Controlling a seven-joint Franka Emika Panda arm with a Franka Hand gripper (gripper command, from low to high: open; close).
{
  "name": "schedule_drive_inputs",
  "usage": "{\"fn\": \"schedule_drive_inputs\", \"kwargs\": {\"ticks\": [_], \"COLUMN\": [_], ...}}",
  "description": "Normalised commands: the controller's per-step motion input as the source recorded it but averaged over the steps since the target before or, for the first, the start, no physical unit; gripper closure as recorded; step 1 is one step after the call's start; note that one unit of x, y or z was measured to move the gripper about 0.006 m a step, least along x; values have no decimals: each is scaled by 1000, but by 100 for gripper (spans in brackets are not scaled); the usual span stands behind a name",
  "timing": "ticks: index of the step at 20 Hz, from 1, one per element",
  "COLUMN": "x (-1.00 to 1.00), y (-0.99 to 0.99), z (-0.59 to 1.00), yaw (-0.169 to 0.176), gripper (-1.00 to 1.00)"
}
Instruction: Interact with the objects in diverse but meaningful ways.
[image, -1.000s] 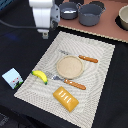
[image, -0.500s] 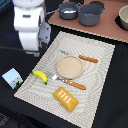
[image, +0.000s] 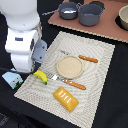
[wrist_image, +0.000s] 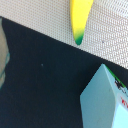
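Observation:
A yellow banana (image: 40, 76) lies at the placemat's edge on the exterior view's left. It also shows in the wrist view (wrist_image: 80, 17), green tip pointing at the dark table. A pale blue carton (image: 12, 79) stands just beyond it on the table, and fills a corner of the wrist view (wrist_image: 107, 97). The yellow-orange slab (image: 66, 98) lies at the mat's near edge. The grey saucepan (image: 68, 10) stands at the back. My arm (image: 22, 42) hangs over the banana and carton. One of its fingers shows at the wrist view's left edge. The white-and-blue tube is out of view.
A tan plate (image: 69, 66) sits mid-mat (image: 97, 75), between an orange-handled knife (image: 84, 59) and fork (image: 70, 83). A large grey pot (image: 90, 14) stands on a brown board (image: 107, 27) at the back, with a bowl (image: 123, 17) at the exterior view's right.
My arm has swung from the back left corner forward, and now hangs above the banana and carton. The objects have not moved.

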Motion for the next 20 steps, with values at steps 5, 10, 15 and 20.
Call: {"fn": "schedule_drive_inputs", "kwargs": {"ticks": [5,10,15,20], "x": [158,142,187,247], "y": [-114,-73,-5,-41], "z": [-289,-314,-269,-203], "yaw": [0,0,0,0], "gripper": [-100,-100,-100,100]}}
